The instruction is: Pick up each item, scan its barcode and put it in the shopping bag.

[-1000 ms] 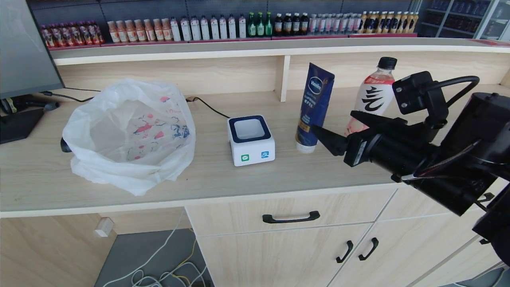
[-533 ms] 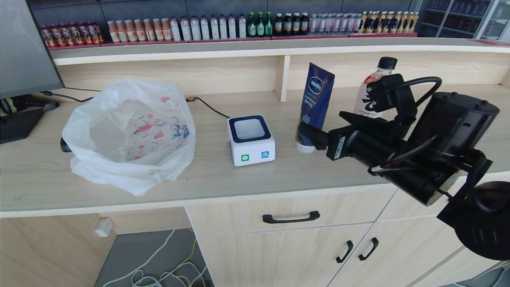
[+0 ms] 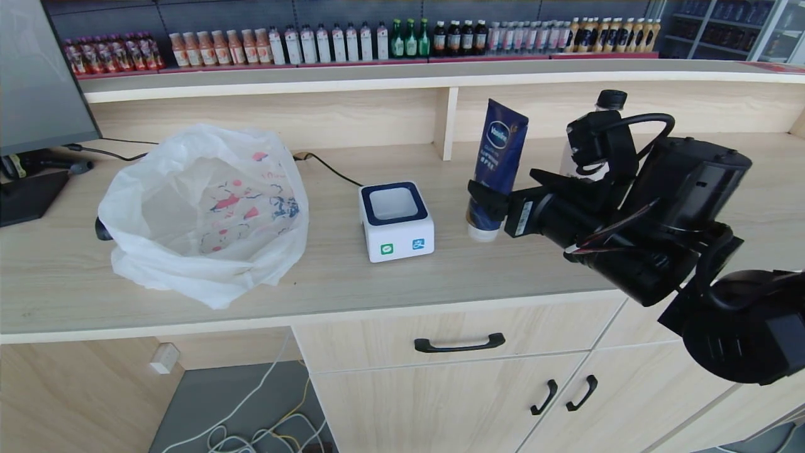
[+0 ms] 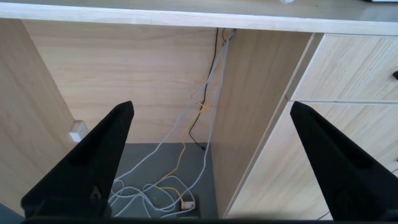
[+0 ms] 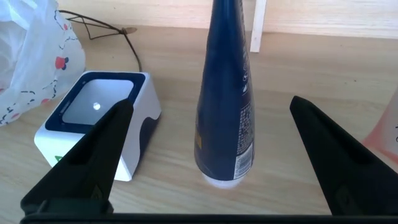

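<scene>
The dark blue tube (image 3: pixel 497 157) is standing cap-down on the worktop (image 3: pixel 377 277), right of the scanner (image 3: pixel 396 220). The shopping bag (image 3: pixel 201 214) is lying open at the left. The right gripper (image 5: pixel 211 104) is holding its fingers wide on either side of the tube, not touching it. The left gripper (image 4: pixel 211 109) is held out in front of the worktop's edge with its fingers wide.

Bright, even light; soft shadow under the bag (image 3: pixel 201 214); small glint on the scanner (image 5: pixel 93 121) window; counter (image 3: pixel 440 277) edge bows in the head view.
</scene>
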